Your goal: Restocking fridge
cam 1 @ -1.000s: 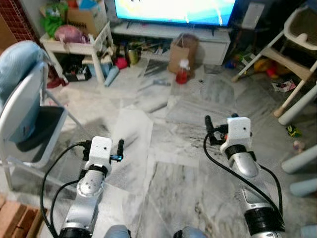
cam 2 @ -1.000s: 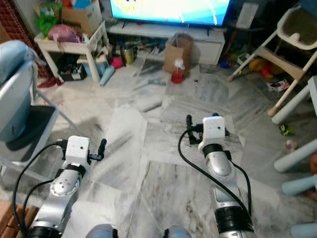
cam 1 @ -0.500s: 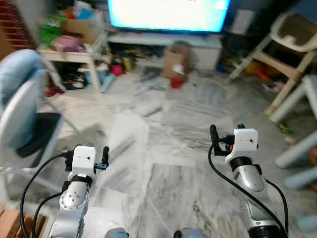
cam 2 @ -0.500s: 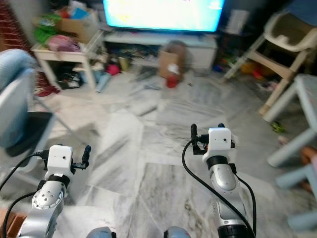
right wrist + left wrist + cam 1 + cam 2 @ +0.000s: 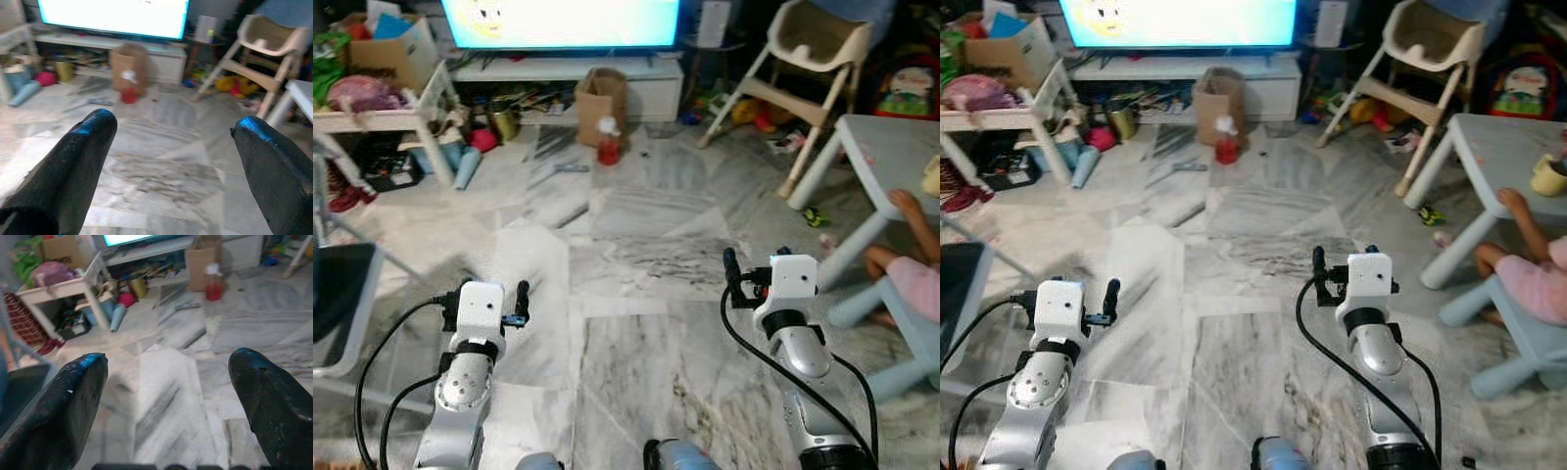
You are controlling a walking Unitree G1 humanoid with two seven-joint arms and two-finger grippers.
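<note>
Marble floor (image 5: pixel 636 323), both pincers spread (empty), brown paper bag (image 5: pixel 601 94), red bottle (image 5: pixel 608 143)

Floor (image 5: pixel 636 323) is polished marble tile, grey-veined and a bit glossy. Both arms are brushed silver metal with matt white plastic wrist blocks and rubbery black cables. The left gripper's fingers (image 5: pixel 58 411) look like scuffed black plastic with a slight sheen, same on the right gripper's fingers (image 5: pixel 73 161). Brown paper bag (image 5: pixel 599 95) and plain cardboard box (image 5: pixel 386 59), both matt. High chair (image 5: pixel 803 59) is smooth cream plastic on pale wood legs.
</note>
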